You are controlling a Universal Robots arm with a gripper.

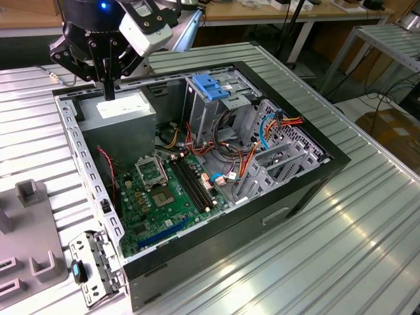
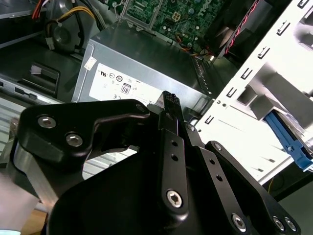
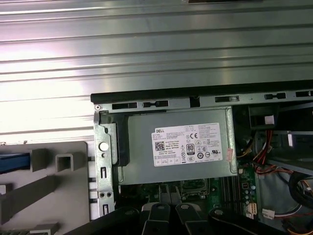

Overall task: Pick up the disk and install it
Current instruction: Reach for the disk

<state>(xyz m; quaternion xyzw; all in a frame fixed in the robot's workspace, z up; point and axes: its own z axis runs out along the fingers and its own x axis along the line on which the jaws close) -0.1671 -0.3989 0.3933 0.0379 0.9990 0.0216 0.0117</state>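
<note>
— Hovering above the power supply (image 1: 123, 118) with claw (image 1: 107, 96) pinched narrow, gripping nothing.
— Disk (image 3: 12, 162)?
— Seemingly the blue edge slotted in the grey rack (image 3: 54, 196) beside the case (image 1: 308, 190); hard to tell.

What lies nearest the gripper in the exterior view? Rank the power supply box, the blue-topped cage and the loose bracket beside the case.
1. The power supply box, directly below the gripper.
2. The blue-topped cage, inside the case toward the exterior view's right.
3. The loose bracket, outside the case at its near corner.
</note>
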